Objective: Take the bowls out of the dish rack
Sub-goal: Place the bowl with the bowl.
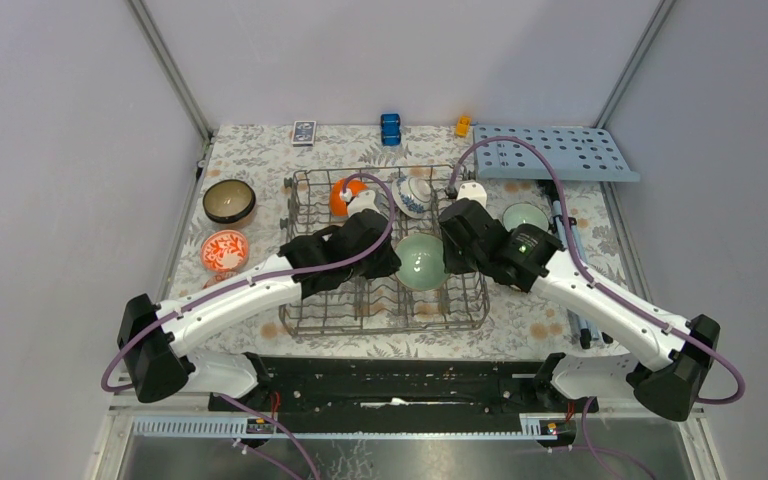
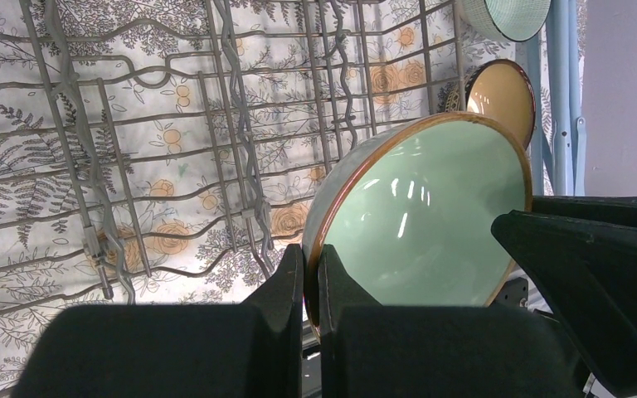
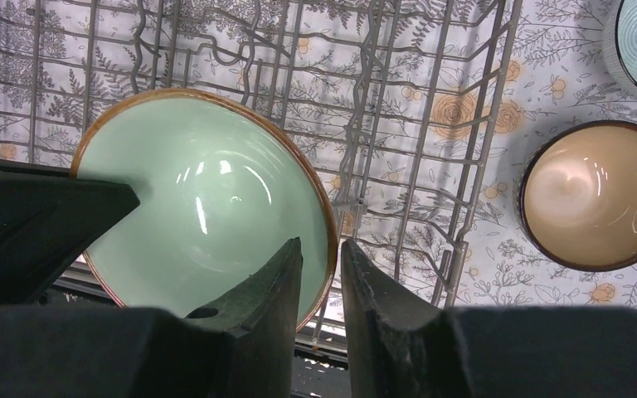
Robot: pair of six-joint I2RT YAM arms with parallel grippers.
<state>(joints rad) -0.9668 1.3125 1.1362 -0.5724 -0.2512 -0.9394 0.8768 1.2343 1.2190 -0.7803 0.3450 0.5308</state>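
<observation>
Two grippers are sitting on the same pale green bowl (image 1: 422, 262), which is held in the air above the middle of the dish rack (image 1: 385, 318). We are seeing the left gripper (image 2: 311, 257) pinching the brown rim of this bowl, its fingers pressed almost together with only the rim between them. The right gripper (image 3: 322, 249) is straddling another part of the rim, one finger inside and one outside. We cannot tell whether it is pressing on the ceramic yet.

We are judging that the danger is lying in this double hold. If the two arms are pulling in different directions, the glazed rim could slip out of one pinch and the bowl could drop onto the tines and chip. If the left fingers are letting go before the right ones are gripping firmly, the bowl could fall into the rack.

Farther in the rack, an orange bowl (image 1: 343, 195) and a blue-and-white patterned bowl (image 1: 412, 195) are standing on edge in the far row. Outside it, on the left, a red-and-white patterned bowl (image 1: 225, 250) and behind it a dark brown bowl (image 1: 229, 200) are sitting upright on the flowered tablecloth (image 1: 260, 160). On the right, a tan-lined bowl (image 3: 593, 195) and beyond it a pale striped bowl (image 1: 525, 216) are sitting the same way. All are looking empty. At the far right, a light-blue board with holes (image 1: 560, 152) is lying flat.
</observation>
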